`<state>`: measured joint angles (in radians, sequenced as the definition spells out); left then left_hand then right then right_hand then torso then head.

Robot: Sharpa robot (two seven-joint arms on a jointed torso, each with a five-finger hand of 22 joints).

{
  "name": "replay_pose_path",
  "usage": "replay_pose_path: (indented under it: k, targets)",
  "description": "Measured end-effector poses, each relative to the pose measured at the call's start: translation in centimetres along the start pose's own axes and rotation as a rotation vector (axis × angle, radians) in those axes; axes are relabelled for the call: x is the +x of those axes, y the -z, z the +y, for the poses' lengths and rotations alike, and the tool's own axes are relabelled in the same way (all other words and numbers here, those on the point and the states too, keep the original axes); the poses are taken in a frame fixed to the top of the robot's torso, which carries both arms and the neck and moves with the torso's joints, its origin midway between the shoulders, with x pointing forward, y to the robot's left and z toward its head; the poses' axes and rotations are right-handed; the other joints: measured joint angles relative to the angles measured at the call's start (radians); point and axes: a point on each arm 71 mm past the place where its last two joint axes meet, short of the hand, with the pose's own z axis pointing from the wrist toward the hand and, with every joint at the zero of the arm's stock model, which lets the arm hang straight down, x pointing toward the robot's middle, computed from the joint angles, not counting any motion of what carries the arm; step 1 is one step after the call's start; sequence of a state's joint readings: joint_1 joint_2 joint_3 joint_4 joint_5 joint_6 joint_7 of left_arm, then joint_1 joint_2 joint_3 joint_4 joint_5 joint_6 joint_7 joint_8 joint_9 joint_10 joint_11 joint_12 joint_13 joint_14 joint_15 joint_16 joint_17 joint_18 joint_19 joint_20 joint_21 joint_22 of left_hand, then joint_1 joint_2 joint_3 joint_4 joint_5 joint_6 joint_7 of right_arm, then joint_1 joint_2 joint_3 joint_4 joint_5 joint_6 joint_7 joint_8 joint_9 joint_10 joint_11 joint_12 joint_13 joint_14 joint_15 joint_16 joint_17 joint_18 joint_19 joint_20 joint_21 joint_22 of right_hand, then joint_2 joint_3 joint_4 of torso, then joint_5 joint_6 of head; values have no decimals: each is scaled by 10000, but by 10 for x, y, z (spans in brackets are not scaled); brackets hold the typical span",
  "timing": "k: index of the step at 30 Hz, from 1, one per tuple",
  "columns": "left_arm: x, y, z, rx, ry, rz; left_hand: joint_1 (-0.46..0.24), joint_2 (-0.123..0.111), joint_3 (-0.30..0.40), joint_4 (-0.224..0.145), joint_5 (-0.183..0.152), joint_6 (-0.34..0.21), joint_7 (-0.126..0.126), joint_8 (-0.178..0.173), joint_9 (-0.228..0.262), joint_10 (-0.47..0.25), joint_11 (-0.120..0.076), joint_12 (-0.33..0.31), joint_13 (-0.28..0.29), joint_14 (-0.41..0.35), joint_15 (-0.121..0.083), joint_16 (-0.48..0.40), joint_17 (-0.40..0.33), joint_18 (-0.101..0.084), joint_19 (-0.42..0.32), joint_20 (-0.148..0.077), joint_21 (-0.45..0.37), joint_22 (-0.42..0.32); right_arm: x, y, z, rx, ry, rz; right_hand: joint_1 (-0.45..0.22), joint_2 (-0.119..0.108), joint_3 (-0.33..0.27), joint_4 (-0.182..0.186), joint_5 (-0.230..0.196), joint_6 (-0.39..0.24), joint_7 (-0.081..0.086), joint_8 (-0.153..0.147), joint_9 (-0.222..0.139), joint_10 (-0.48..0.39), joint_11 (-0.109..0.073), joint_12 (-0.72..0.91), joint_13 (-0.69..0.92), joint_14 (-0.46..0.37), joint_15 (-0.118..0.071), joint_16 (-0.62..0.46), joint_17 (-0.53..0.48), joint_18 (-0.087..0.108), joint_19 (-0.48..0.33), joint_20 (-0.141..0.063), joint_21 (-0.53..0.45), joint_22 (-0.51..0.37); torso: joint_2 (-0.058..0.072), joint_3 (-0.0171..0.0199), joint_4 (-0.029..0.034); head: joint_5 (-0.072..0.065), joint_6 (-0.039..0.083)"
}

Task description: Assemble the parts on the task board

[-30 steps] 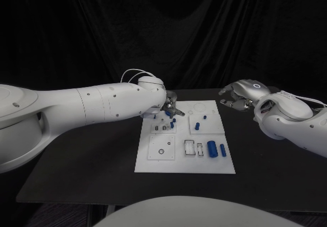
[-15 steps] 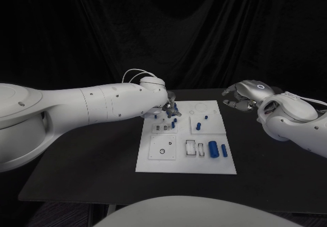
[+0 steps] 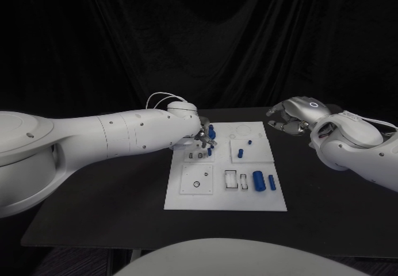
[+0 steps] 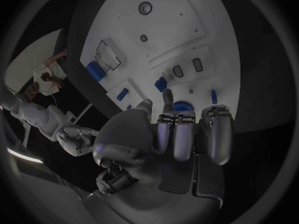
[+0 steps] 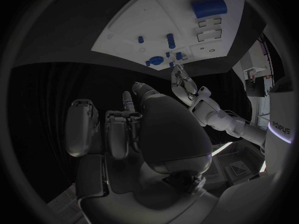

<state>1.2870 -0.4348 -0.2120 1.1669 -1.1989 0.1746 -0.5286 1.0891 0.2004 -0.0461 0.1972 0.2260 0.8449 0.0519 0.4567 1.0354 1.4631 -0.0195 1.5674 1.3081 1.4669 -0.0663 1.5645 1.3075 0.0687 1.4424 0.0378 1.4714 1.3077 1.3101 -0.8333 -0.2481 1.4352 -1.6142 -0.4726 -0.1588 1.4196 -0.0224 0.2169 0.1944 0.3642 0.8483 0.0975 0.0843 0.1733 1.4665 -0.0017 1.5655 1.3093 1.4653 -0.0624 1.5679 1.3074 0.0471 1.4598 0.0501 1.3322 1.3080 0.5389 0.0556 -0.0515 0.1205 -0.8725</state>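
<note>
Head view: the white task board [image 3: 225, 167] lies at the middle of the black desk [image 3: 99, 213]. The left hand [image 3: 204, 135] hangs over the board's corner at eleven o'clock, fingers pointing down among small blue parts; whether it has hold of any piece cannot be told here. A blue part [image 3: 211, 127] shows just beside the fingers. At about four o'clock on the board a large blue cylinder [image 3: 258, 180] lies flat, with a slim blue pin [image 3: 271, 183] just beside it. The right hand [image 3: 287, 119] hovers off the board's edge at about two o'clock, fingers curled in, holding nothing.

Left wrist view: the left hand [image 4: 177, 134] has its fingers [image 4: 215, 134] bent downward over the board [image 4: 168, 15]. A round blue part [image 4: 182, 106] sits right at the fingertips, but a grip on it cannot be made out.

Right wrist view: the right hand [image 5: 134, 129] is curled, nothing in it, well apart from the board [image 5: 181, 20]; the left hand [image 5: 186, 87] is at the board's near edge.
</note>
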Motion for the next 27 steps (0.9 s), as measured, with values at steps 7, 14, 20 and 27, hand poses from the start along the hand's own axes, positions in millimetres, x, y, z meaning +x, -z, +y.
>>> replay_pose_path:
  k: [7,14,20,27]
  targets:
    - [5,-3,0,101,185,-154,0,0,55,0,82,0,0,-38,81,0,1,0,0,0,0,0,0,0,0,0,0,-1,0,0,0,-64,-6,-51,0,0,0,0,70,71,1,0,-8,0,0,0,0,0,0,0,0,0,0,0,0,0,-12,7,-7,-2,0]
    - [8,-6,3,90,345,-270,-41,-41,137,82,81,0,0,-98,169,0,1,-1,-1,0,1,0,-1,0,-1,0,-44,-1,0,1,-2,-45,1,-67,0,0,54,0,69,72,1,0,-8,0,0,0,0,0,0,0,0,-1,0,0,0,-1,-11,12,-20,6,0]
    - [14,-8,3,126,436,-266,-52,-52,137,82,81,1,0,-98,209,0,2,-1,-1,0,1,0,-1,0,0,0,-44,-2,0,1,-1,-56,-2,-68,0,0,54,0,137,71,1,0,-17,0,0,0,0,0,0,0,0,0,0,0,0,-2,-12,24,-20,-12,0]
    - [17,-9,6,97,511,-293,-52,-52,247,28,81,38,-37,-98,324,0,2,-1,-2,0,1,-1,-2,1,-1,-1,-44,-2,0,1,-1,-54,0,-61,0,0,75,-21,137,71,1,0,-16,0,0,0,0,0,0,0,-1,0,0,0,0,-3,-17,24,-12,-49,0]
